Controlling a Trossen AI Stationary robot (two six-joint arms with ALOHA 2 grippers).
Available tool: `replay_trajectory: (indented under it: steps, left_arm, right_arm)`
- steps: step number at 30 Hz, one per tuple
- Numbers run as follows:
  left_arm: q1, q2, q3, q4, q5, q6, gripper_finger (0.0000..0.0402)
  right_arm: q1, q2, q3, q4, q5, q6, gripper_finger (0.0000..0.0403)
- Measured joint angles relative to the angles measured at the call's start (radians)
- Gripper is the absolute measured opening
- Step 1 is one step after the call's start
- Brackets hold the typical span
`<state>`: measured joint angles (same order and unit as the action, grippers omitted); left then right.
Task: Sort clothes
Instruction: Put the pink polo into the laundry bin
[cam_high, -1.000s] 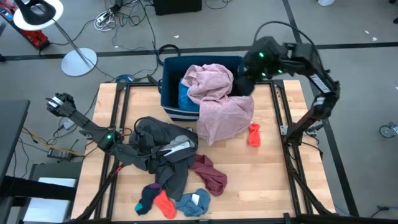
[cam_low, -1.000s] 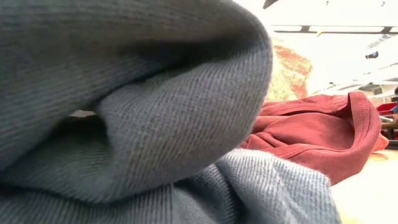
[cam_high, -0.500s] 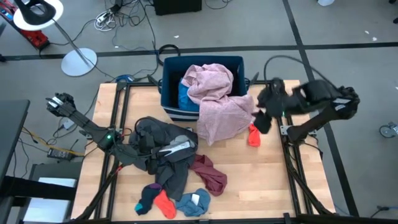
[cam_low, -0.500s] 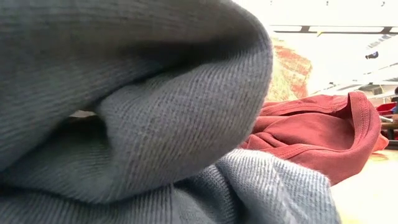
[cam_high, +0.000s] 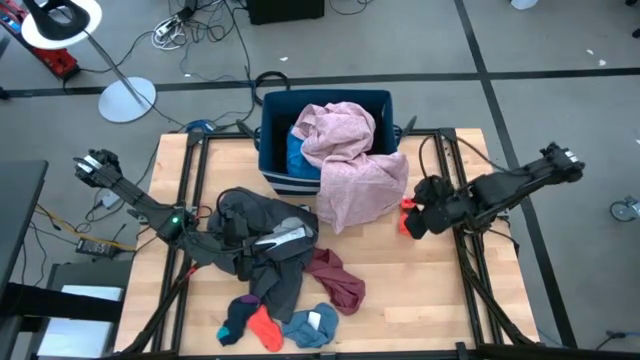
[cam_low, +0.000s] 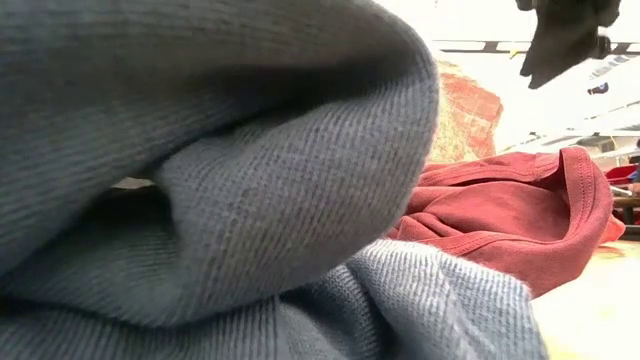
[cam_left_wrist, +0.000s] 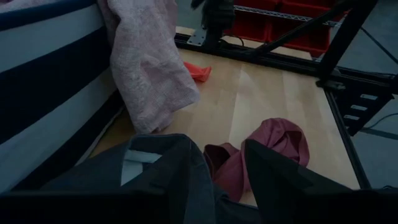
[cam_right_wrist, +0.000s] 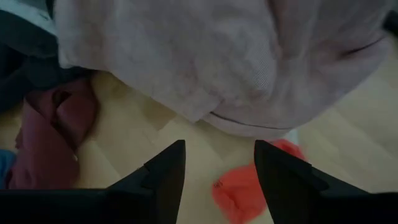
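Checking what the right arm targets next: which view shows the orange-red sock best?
The right wrist view: the orange-red sock lies beside the right tool. High view has it partly hidden, left wrist distant, low only a bit.

Grey ribbed garment (cam_low: 200, 180) up close, maroon garment (cam_low: 520, 215) behind.

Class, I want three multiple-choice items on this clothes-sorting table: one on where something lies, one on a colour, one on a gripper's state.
1. Where does the pale pink garment lie?
A. Flat at the table's near edge
B. Draped over the blue bin onto the table
C. On the floor

2. What colour is the small piece under the right gripper?
A. Orange-red
B. Green
C. White

3. How are the right gripper's fingers?
A. Shut on the pink garment
B. Open, holding nothing
C. Shut on a sock

Key: 1 B, it hangs over the bin's front wall. 2 A, the orange-red piece shows between the fingers. 3 B, a gap separates the fingers.
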<state>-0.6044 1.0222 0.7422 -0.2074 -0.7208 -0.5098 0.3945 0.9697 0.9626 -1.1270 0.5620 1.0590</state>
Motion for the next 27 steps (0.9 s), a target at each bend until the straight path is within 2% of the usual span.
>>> replay_trajectory:
  steps: [3, 10, 15, 22, 27]
  left_arm:
    - [0.000, 0.000, 0.000, 0.003, 0.000, 0.000, 0.0157]
    - [0.000, 0.000, 0.000, 0.008, 0.000, 0.000, 0.0157]
    - [0.000, 0.000, 0.000, 0.025, 0.000, -0.001, 0.0157]
    - [0.000, 0.000, 0.000, 0.030, 0.000, -0.019, 0.0157]
    - [0.000, 0.000, 0.000, 0.031, -0.001, -0.020, 0.0157]
  right_arm:
    - [-0.013, -0.041, -0.128, 0.141, 0.030, -0.009, 0.0188]
    - [-0.097, -0.101, -0.355, 0.461, 0.089, -0.148, 0.0189]
    - [-0.181, -0.096, -0.491, 0.680, 0.083, -0.210, 0.0185]
    - [-0.234, -0.067, -0.646, 1.014, 0.072, -0.296, 0.0184]
    - [-0.273, -0.020, -0.717, 1.165, 0.087, -0.294, 0.0176]
